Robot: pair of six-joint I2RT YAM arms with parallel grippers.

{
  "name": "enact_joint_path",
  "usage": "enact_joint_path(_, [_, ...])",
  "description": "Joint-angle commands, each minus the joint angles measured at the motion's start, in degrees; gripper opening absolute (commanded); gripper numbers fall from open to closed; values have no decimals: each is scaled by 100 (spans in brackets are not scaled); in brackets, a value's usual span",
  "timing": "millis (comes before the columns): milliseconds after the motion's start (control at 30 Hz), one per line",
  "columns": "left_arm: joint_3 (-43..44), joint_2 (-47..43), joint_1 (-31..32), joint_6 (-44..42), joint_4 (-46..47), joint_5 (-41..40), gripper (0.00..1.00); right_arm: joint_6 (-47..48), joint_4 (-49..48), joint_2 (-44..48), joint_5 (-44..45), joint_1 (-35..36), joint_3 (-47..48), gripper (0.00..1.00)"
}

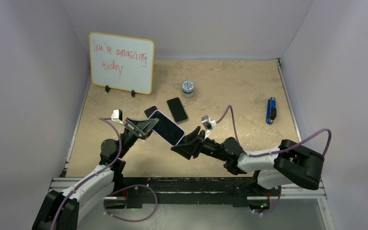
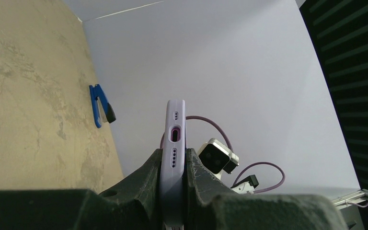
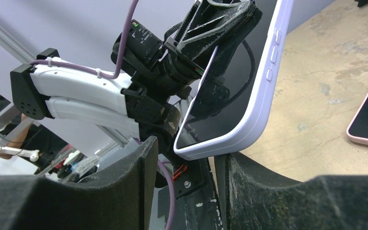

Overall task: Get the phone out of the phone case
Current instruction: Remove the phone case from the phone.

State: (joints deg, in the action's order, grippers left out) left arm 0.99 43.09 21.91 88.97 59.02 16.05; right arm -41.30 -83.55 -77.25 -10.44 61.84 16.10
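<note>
My left gripper is shut on a phone in a lilac case and holds it above the table, tilted. In the left wrist view the case's bottom edge with its charging port stands between my two fingers. My right gripper is open just below the phone's lower right corner. In the right wrist view that corner sits between my open fingers, close to the right finger. The dark screen faces up.
Two other phones lie on the table behind: a black one and one partly hidden by the held phone. A small round tin, a blue tool at right, and a whiteboard at back left.
</note>
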Motion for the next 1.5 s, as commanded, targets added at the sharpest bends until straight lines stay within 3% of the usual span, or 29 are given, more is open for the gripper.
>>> enact_joint_path(0, [52,-79,45,94,399,-143,0,286,-559,12,-82,21,81,48])
enact_joint_path(167, [33,-41,74,59,401,-97,0,369,-887,-193,-31,19,68,42])
enact_joint_path(433, [65,-23,85,51,206,110,0,850,-1926,-656,33,14,-246,9])
enact_joint_path(600, [75,99,85,59,196,373,0,1224,-2014,-662,15,13,-320,0])
enact_joint_path(800, [349,269,85,-47,-402,862,0,2218,-1020,-177,-295,12,-186,0])
enact_joint_path(1000, [551,366,85,-249,-724,1305,0,3689,1035,772,-271,12,239,0])
enact_joint_path(1167, [775,244,77,-658,-901,1428,0,3728,1740,1162,-95,12,352,0])
enact_joint_path(1333, [941,287,76,-817,-683,1407,0,2976,1037,1275,-260,12,-180,30])
enact_joint_path(1467, [885,323,76,-740,-209,1406,0,2707,561,1347,-262,12,-424,43])
